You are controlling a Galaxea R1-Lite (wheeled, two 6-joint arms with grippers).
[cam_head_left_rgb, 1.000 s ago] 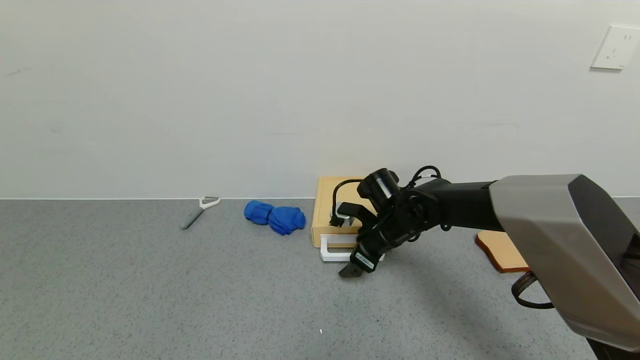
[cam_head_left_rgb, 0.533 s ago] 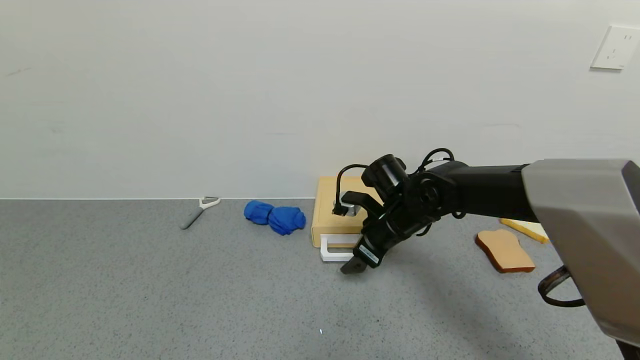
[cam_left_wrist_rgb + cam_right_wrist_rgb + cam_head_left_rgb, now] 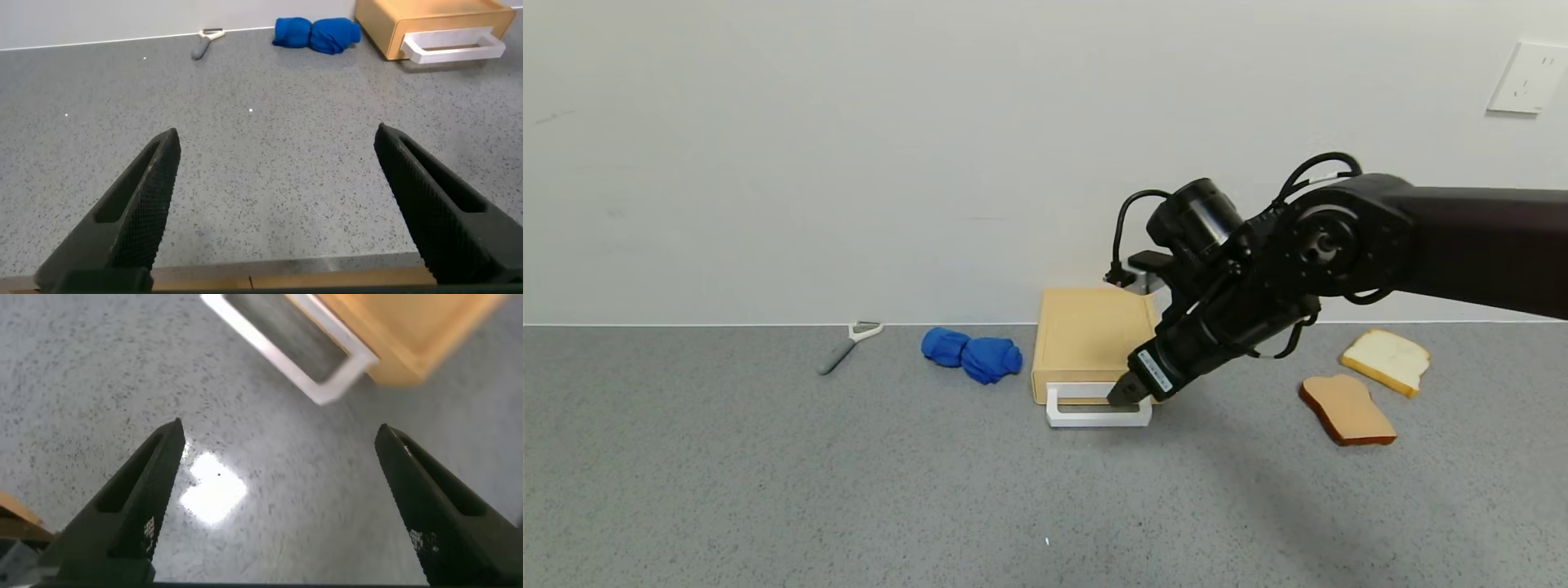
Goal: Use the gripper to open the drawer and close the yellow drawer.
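Your right gripper (image 3: 1125, 398) hangs open above the speckled grey table (image 3: 768, 490), fingertips well above and in front of the white loop handle (image 3: 1094, 415). Beyond sits the flat, smooth yellow drawer (image 3: 1086, 339), its far right corner hidden.

drawer (image 3: 1086, 343): right rear corner hidden behind right hand (image 3: 1129, 395)
handle (image 3: 1098, 415): right end covered by fingertips
right arm: cut off at head view edge
left hand (image 3: 278, 212): only fingers visible, bases cropped
peeler (image 3: 848, 344): blade details too small

Even bright light, soft shadows, floor glare (image 3: 212, 490)
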